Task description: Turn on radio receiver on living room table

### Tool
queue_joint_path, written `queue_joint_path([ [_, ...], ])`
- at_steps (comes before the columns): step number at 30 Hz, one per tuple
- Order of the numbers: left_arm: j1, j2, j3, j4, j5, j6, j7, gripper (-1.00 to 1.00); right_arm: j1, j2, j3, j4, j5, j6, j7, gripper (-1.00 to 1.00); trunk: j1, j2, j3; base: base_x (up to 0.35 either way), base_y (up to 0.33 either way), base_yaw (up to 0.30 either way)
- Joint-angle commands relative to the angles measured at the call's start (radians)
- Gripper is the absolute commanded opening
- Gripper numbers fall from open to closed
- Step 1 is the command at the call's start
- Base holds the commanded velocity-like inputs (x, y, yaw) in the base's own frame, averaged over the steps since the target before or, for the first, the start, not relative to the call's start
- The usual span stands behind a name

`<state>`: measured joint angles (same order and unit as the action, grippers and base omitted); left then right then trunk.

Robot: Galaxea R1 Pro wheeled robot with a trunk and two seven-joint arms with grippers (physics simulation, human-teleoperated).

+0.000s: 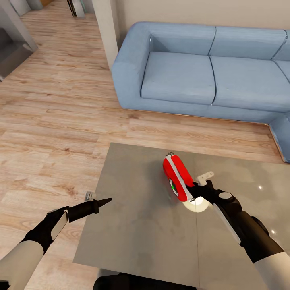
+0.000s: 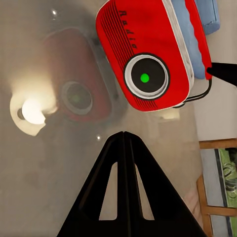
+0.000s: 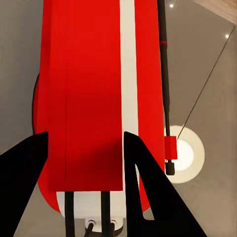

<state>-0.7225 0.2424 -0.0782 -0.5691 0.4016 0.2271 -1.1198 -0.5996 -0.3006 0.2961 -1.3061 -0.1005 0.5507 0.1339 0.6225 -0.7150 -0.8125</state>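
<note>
Across the upper part of the head view your camera takes in the living room: light wood plank floor (image 1: 56, 100) and, behind it, the blue sectional sofa (image 1: 209, 72) against a beige wall. Below the sofa lies the table (image 1: 141, 225), its glossy grey-brown top mirroring a round ceiling lamp as a bright disc (image 1: 196, 205).

On that top, near its middle and towards your right arm, stands the radio receiver (image 1: 177, 178), red with a white band round its edge, set on edge and lying roughly along the line of your forearm. The left wrist view faces its front: a round dial (image 2: 146, 77) with a green centre, the word "Radio" above a ribbed grille, and a dim red reflection in the tabletop beside it.

Your right gripper (image 1: 200, 186) sits at the near end of the radio. The right wrist view shows its two black fingers (image 3: 24, 163) spread, one on either side of the red body, overlapping its edges; whether the pads actually touch the casing is hard to tell from this angle. A thin dark antenna (image 3: 165, 89) runs along one side of the radio.

Your left gripper (image 1: 105, 201) hovers at the table's left edge, well apart from the radio, its fingers pressed together into a single point.
</note>
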Motion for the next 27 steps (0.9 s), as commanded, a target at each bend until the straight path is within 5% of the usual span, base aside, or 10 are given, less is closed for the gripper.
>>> queue_joint_path([
  [1,0.0,0.0,0.0,0.0,0.0,0.0,0.0,-1.0,0.0,0.0,0.0,-0.001,-0.001,0.0,0.0,-1.0,0.0,0.0,0.0,0.0,0.0,0.0],
  [27,0.0,0.0,0.0,-0.002,0.0,-0.002,0.061,-1.0,0.0,-0.002,0.0,-0.005,-0.001,0.008,0.001,-1.0,0.0,0.0,0.0,0.0,0.0,0.0],
])
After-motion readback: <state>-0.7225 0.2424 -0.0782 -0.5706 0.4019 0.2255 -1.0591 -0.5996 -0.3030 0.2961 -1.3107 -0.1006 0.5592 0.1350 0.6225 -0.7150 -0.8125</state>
